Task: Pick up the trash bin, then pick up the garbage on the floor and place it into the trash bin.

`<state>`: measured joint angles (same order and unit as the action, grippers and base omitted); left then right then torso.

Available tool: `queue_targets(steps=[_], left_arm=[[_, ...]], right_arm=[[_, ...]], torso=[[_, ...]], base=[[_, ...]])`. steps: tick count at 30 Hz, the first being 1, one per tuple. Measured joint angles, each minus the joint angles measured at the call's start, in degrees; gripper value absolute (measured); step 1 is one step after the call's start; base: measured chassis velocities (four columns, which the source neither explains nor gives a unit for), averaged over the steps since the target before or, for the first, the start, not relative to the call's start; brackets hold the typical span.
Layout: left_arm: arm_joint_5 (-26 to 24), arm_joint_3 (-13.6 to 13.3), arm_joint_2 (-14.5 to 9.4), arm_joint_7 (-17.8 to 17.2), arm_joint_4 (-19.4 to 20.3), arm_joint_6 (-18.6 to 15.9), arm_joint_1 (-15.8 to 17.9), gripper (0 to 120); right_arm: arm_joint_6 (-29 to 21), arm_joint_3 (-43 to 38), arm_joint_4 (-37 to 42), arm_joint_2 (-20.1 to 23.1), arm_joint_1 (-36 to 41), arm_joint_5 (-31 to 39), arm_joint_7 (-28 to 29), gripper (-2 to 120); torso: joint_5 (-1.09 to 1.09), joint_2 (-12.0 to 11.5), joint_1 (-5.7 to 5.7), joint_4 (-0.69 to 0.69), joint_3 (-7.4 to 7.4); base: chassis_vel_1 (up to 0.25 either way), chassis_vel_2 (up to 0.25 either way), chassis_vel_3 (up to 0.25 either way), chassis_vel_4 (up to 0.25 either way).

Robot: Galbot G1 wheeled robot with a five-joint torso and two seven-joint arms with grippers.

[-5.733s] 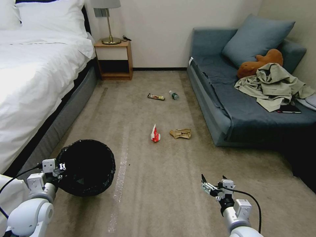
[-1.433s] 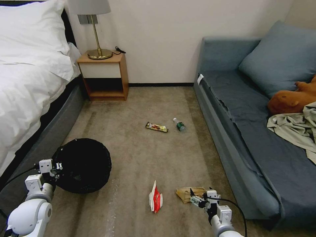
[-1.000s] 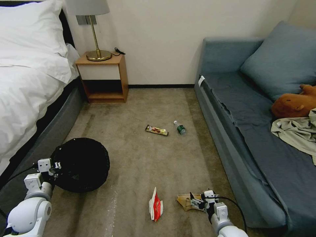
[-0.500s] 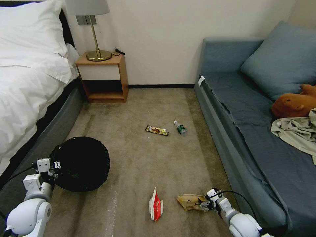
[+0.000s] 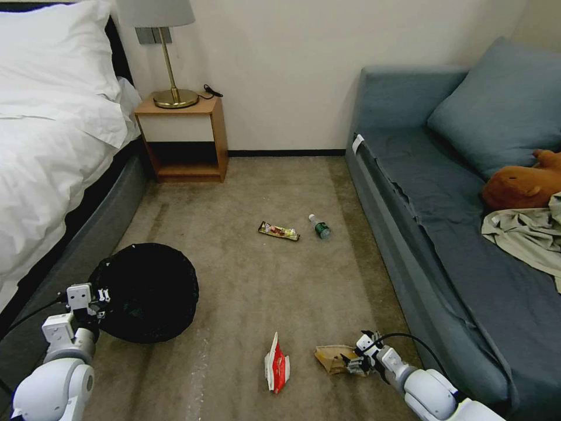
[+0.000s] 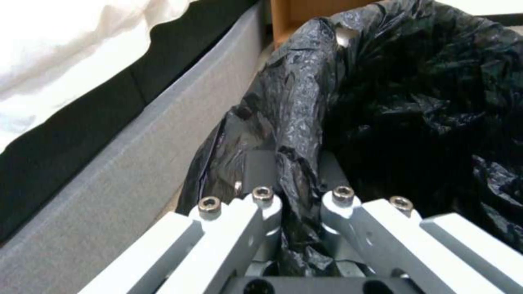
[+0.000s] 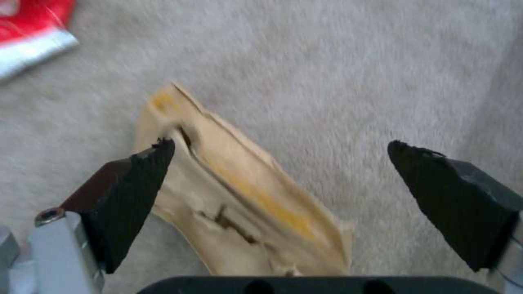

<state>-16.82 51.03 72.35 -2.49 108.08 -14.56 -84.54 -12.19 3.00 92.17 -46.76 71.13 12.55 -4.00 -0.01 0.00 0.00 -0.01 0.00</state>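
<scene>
The trash bin (image 5: pixel 146 292), lined with a crinkled black bag, hangs low at my left beside the bed; my left gripper (image 5: pixel 100 297) is shut on its rim, seen close in the left wrist view (image 6: pixel 300 196). The garbage lies on the carpet: a crumpled brown paper bag (image 5: pixel 330 358), a red-and-white snack packet (image 5: pixel 276 368), a long dark bar wrapper (image 5: pixel 279 231) and a small green-labelled bottle (image 5: pixel 319 227). My right gripper (image 5: pixel 357 361) is open, low over the paper bag (image 7: pixel 240 196), one black fingertip (image 7: pixel 136 175) over the bag and the other over carpet.
A white bed (image 5: pixel 52 152) runs along the left, a blue sofa (image 5: pixel 444 234) along the right with a cushion, a brown plush toy (image 5: pixel 520 187) and beige clothing (image 5: pixel 532 234). A wooden nightstand (image 5: pixel 184 140) with a lamp stands at the far wall. Carpet lies between.
The robot has driven forward, so the litter is nearer. Over the last second my right gripper has dropped and tilted down over the paper bag. The left keeps holding the bin.
</scene>
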Motion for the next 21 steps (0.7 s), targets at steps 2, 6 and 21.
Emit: queue_targets(steps=[2, 6, 21], left_arm=[[0.26, 0.05, 0.40, 0.00, 0.22, 0.13, -0.32, 3], [0.62, 0.19, 0.81, 0.00, 0.42, 0.24, -0.63, 3], [1.22, 1.22, 1.93, 0.01, 1.11, 0.66, -2.15, 3]], right_arm=[[-0.15, -0.10, 1.88, 0.59, 0.22, 0.35, -0.09, 100], [-0.24, 0.33, 2.76, 1.10, 0.23, 0.47, -0.38, 100], [1.33, 5.68, -3.68, -0.27, -1.64, -2.46, -1.66, 100]], torso=[[0.00, 0.00, 0.00, 0.01, 0.00], [0.00, 0.00, 0.00, 0.01, 0.00], [0.01, 0.00, 0.00, 0.01, 0.00]], base=[[0.000, 0.000, 0.000, 0.000], [0.000, 0.000, 0.000, 0.000], [0.000, 0.000, 0.000, 0.000]])
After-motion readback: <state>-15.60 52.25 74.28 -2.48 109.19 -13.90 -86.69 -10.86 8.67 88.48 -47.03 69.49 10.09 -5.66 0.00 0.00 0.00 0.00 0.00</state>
